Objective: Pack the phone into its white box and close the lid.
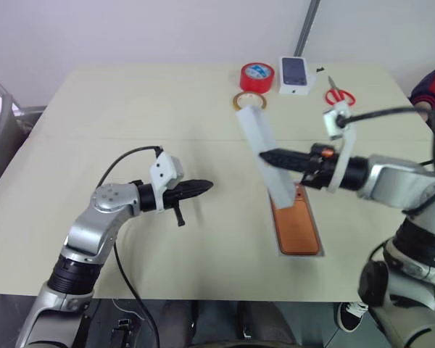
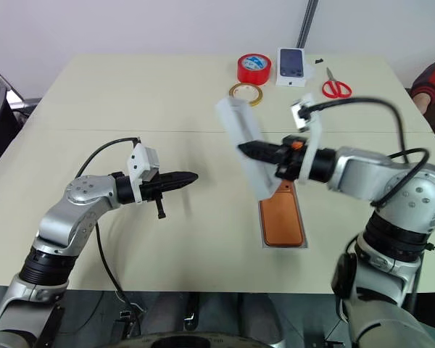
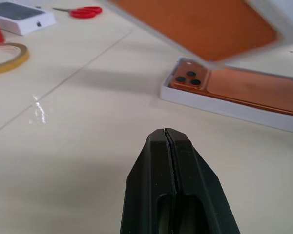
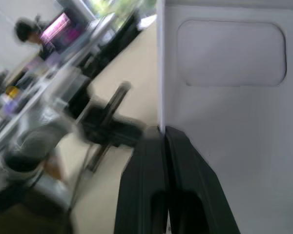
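The copper-orange phone (image 1: 297, 228) lies flat in the white box (image 1: 301, 254) on the table, right of centre, with its camera block (image 3: 188, 79) at the far end. Above the box's far end the lid (image 1: 264, 152) hangs tilted on edge, its faintly embossed outline (image 4: 232, 53) facing the right wrist camera. My right gripper (image 1: 264, 154) is shut on the lid's long edge. My left gripper (image 1: 206, 185) is shut on nothing, hovering left of the box and pointing towards it.
At the table's far side lie a red tape roll (image 1: 257, 76), a thin yellowish tape ring (image 1: 250, 100), a small white box printed with a dark phone (image 1: 293, 75) and red scissors (image 1: 339, 94). A person's sleeve (image 1: 431, 87) shows at the right edge.
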Robot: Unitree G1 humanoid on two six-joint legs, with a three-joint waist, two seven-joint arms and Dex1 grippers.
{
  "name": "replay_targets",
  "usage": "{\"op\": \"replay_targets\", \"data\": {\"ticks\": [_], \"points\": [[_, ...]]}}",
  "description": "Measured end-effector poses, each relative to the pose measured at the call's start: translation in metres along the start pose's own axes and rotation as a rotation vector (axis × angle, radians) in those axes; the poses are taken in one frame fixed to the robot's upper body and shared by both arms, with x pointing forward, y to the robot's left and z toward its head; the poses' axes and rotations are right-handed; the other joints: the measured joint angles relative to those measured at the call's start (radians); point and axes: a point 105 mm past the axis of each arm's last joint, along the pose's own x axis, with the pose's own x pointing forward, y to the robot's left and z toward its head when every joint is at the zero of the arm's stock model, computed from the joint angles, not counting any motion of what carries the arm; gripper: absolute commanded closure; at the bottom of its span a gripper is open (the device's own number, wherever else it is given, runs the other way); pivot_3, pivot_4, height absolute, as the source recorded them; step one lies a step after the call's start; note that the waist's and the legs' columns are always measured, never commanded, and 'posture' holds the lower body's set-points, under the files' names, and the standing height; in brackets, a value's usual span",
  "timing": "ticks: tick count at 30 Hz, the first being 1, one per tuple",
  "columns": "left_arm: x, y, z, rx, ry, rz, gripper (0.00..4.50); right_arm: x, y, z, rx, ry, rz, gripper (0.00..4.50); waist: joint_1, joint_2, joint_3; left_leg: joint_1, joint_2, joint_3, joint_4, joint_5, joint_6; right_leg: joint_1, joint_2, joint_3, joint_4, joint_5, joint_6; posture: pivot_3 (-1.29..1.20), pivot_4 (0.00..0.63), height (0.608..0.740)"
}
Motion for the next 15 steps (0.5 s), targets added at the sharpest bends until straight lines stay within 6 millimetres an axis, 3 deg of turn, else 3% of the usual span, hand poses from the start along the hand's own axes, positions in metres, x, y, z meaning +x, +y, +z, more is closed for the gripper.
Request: {"op": "replay_targets", "data": {"ticks": [4,7,10,12,15], "points": [[-0.001,0.004,-0.003,-0.007,0.002,0.019,4.50,0.017,0.004,-0.042,0.264,-0.045,-0.044,4.48,-0.010,0.000,0.000,0.000,0.000,0.000,0.001,0.000,0.000,-0.001,0.001,0.001,0.002,0.000,0.000,0.00,0.150,0.740],[0.002,0.003,-0.002,-0.001,-0.005,0.014,4.50,0.018,-0.002,-0.059,0.407,-0.099,-0.130,4.48,-0.009,0.000,0.000,0.000,0.000,0.000,0.000,0.000,0.000,-0.002,0.002,0.001,0.002,0.000,0.000,0.00,0.150,0.740],[0.012,-0.006,-0.005,-0.006,-0.006,-0.018,4.50,0.016,-0.011,-0.066,0.469,-0.114,-0.209,3.59,-0.006,0.000,0.000,0.000,0.000,0.001,0.001,0.000,0.000,-0.001,0.001,0.002,0.001,0.000,0.000,0.00,0.150,0.740],[0.022,-0.016,-0.008,-0.014,-0.005,-0.057,4.50,0.007,-0.019,-0.067,0.425,-0.081,-0.270,2.61,-0.001,0.000,0.000,0.000,0.000,0.001,0.001,0.000,0.000,-0.001,0.001,0.002,0.001,0.000,0.000,0.00,0.150,0.740],[0.037,-0.031,-0.009,-0.013,-0.003,-0.126,4.50,-0.008,-0.030,-0.053,0.310,-0.047,-0.327,1.13,-0.003,0.001,0.000,0.001,0.000,0.001,0.001,0.000,0.000,-0.001,0.001,0.002,0.001,0.000,0.000,0.00,0.150,0.740]]}}
